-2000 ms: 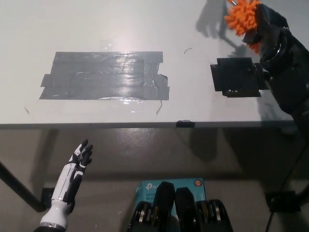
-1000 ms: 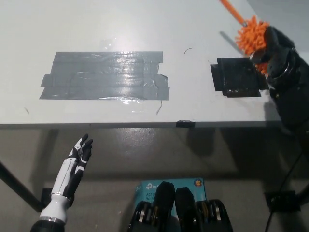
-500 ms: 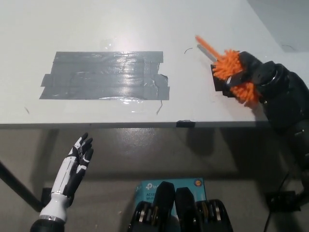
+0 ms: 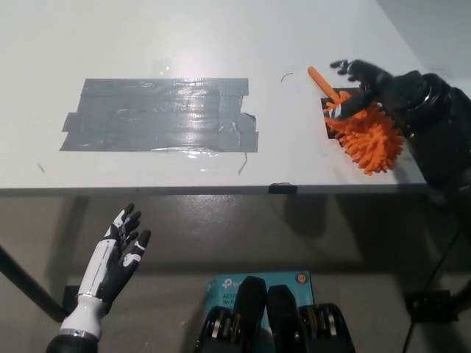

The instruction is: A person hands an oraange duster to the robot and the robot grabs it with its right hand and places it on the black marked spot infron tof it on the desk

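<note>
The desk (image 4: 221,29) has a plain white top, glossy enough to throw glare near its middle, with its front edge running straight across the view. A wide patch of grey tape (image 4: 160,115), laid in overlapping strips and wrinkled at its right end, sits left of centre on the top. Toward the right edge of the desk lies the orange duster (image 4: 366,134), its fuzzy head resting flat and covering nearly all of the black marked spot (image 4: 328,107), of which only a little shows at the head's left side and along its top. The duster's thin orange handle points up and to the left across the white surface. The right hand (image 4: 368,82) is over the duster's upper part with its fingers spread apart and gripping nothing; whether it touches the fuzz cannot be told. The left hand (image 4: 118,250) hangs below the desk front at the lower left, fingers apart and empty. Under the desk the floor (image 4: 353,243) is dull grey-brown, with a blue box (image 4: 221,290) at the bottom middle and a dark desk leg (image 4: 26,290) at the far left.
</note>
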